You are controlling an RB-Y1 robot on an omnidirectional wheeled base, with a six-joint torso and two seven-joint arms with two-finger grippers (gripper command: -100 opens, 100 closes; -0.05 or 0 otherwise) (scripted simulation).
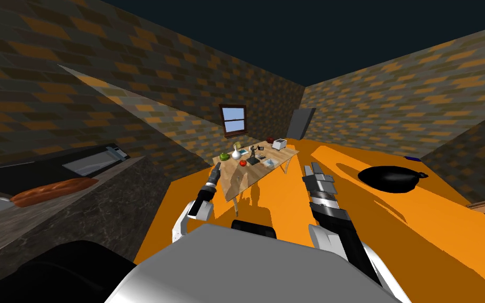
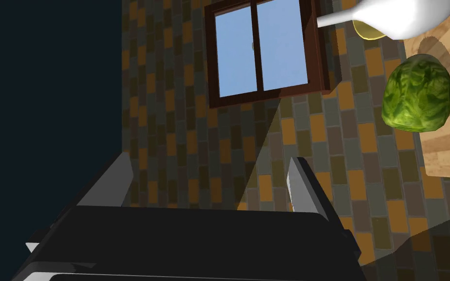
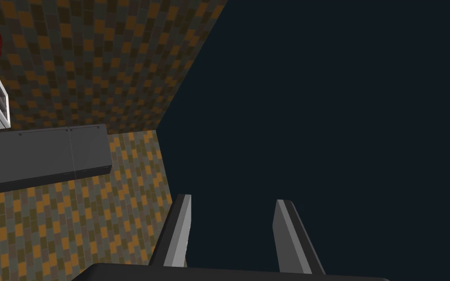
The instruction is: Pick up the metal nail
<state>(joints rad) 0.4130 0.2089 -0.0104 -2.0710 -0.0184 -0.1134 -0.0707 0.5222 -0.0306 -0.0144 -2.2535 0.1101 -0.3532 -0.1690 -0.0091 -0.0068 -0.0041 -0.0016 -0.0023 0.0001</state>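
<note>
A small wooden table point(image 1: 244, 181) stands across the orange floor, under a window. On it sit several small things: a green leafy head point(image 1: 224, 156), a white vase point(image 1: 235, 154), a red fruit point(image 1: 243, 163), a dark figurine point(image 1: 253, 151) and a white toaster point(image 1: 280, 143). I cannot pick out the nail among them. My left gripper point(image 1: 217, 167) is raised near the table's left corner and stands open point(image 2: 209, 178), with the green head point(image 2: 417, 92) and the vase point(image 2: 399, 17) off to one side. My right gripper point(image 1: 312, 168) is open too point(image 3: 234, 214), holding nothing.
A dark stone counter point(image 1: 78, 205) runs along my left, carrying a long bread loaf point(image 1: 52, 190) and a sink point(image 1: 91, 160). A black pan point(image 1: 391, 178) lies on the orange surface at right. A grey fridge stands by the far wall.
</note>
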